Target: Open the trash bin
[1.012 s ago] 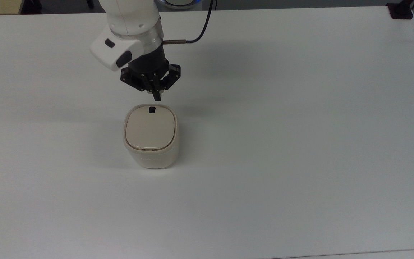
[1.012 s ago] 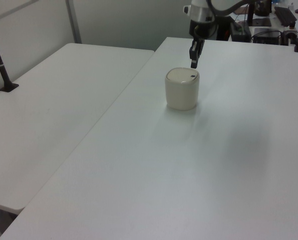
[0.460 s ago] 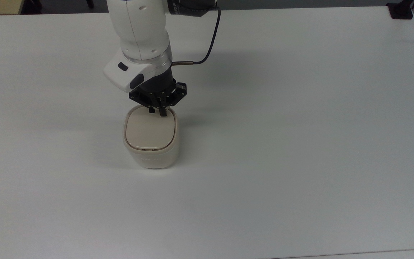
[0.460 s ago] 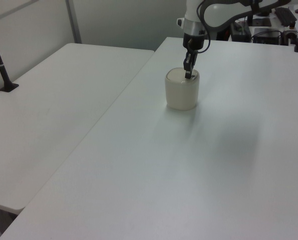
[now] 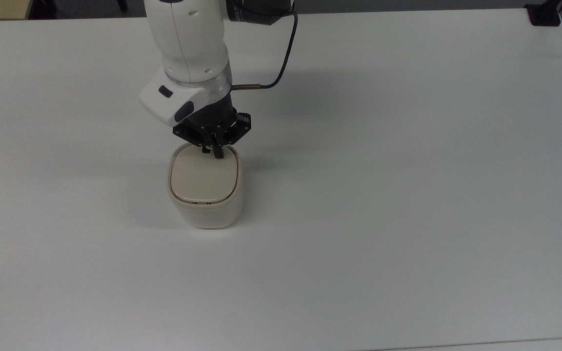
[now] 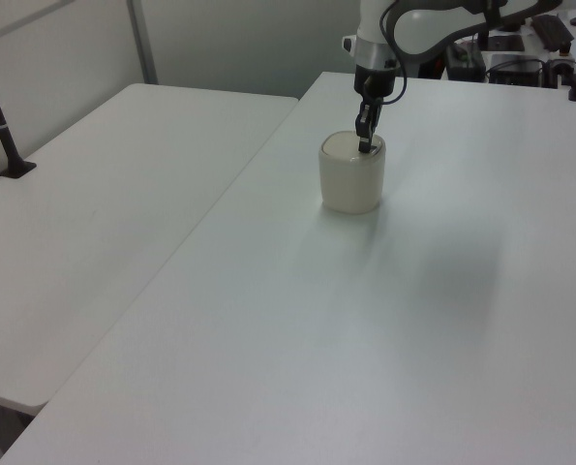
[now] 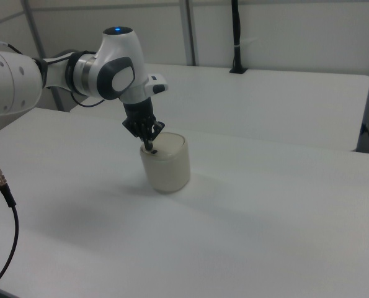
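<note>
We see our gripper [image 5: 218, 153] with its jaws pinched together, tips down on the far rim of the bin [image 5: 205, 187] (lid flat, unopened).

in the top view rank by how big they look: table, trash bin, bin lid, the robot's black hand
1. table, by far the largest.
2. trash bin.
3. bin lid, slightly smaller than the bin's outline.
4. hand, though it sits nearer the camera, so its rank against the lid is unsure.
</note>
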Action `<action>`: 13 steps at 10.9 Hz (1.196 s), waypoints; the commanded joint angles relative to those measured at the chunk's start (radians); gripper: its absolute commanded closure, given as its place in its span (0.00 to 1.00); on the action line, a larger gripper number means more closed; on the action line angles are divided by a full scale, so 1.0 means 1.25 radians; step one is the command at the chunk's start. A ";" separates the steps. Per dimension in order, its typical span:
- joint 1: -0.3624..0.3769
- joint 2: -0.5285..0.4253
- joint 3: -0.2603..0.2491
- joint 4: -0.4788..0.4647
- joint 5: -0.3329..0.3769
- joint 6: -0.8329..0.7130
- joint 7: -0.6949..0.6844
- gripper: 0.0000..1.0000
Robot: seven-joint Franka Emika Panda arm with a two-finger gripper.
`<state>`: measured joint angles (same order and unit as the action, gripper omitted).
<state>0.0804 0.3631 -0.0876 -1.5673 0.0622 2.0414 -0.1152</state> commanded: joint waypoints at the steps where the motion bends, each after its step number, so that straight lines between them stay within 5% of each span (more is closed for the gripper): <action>1: 0.009 0.027 -0.007 0.007 -0.019 0.011 -0.007 1.00; 4: 0.008 0.016 -0.011 0.008 -0.023 0.008 -0.007 1.00; 8: -0.049 -0.131 -0.016 0.023 -0.034 -0.117 -0.019 0.99; 10: -0.074 -0.186 -0.016 0.025 -0.036 -0.220 -0.033 0.63; 11: -0.078 -0.202 -0.016 0.024 -0.036 -0.260 -0.027 0.25; 12: -0.078 -0.213 -0.016 0.024 -0.037 -0.300 -0.021 0.00; 13: -0.079 -0.220 -0.015 0.023 -0.039 -0.320 -0.022 0.00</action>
<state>-0.0206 0.1180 -0.1077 -1.5166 0.0292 1.7037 -0.1349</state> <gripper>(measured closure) 0.524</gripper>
